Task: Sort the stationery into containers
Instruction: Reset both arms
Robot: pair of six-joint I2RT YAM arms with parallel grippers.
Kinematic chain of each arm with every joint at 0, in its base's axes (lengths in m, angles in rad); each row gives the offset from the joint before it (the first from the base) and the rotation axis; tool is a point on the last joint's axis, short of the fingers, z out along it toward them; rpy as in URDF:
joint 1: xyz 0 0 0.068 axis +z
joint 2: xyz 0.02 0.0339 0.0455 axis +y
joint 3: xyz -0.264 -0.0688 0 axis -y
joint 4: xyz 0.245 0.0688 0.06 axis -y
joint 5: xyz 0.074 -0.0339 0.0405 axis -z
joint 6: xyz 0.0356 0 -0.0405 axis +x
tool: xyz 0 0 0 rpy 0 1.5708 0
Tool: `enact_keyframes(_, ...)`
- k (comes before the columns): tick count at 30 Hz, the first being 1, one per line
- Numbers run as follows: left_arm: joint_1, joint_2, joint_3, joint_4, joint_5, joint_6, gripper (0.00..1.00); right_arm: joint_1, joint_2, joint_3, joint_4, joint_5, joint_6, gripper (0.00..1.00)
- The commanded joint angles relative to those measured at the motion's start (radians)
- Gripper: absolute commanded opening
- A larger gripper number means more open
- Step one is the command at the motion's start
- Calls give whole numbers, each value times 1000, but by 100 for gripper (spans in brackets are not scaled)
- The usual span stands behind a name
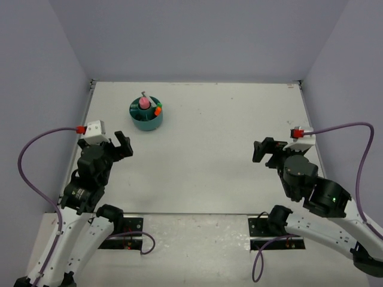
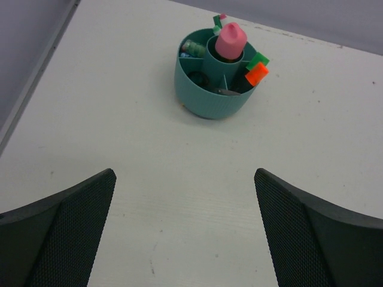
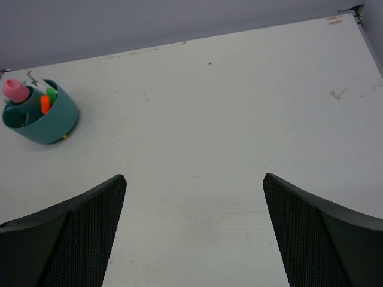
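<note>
The round teal organizer (image 1: 146, 121) stands at the back left of the table. It also shows in the left wrist view (image 2: 209, 98) and the right wrist view (image 3: 51, 122). A pink marker (image 2: 230, 40) stands in its central cup. An orange-capped marker (image 2: 257, 73) and a green-capped marker (image 2: 259, 60) stick out of a side compartment. Other items lie low in the compartments. My left gripper (image 1: 119, 145) is open and empty, well in front of the organizer. My right gripper (image 1: 264, 150) is open and empty, far to its right.
Grey walls enclose the white table (image 1: 209, 137) on three sides. A raised edge runs along the left side (image 2: 36, 72). Both arm bases and purple cables sit at the near edge.
</note>
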State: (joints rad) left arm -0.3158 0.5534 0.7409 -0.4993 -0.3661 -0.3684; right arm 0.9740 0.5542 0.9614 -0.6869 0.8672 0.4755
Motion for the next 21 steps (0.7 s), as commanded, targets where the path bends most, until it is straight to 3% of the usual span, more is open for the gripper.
enact_keyframes(1, 18, -46, -5, 45, -90, 66, 100, -1, 21, -18, -36, 142, 29, 99)
enact_keyframes(10, 19, -141, -47, 56, -105, 53, 100, -1, 27, -46, -16, 148, 55, 99)
enact_keyframes(21, 19, -125, -46, 52, -110, 54, 100, -3, 0, -69, -6, 121, 45, 99)
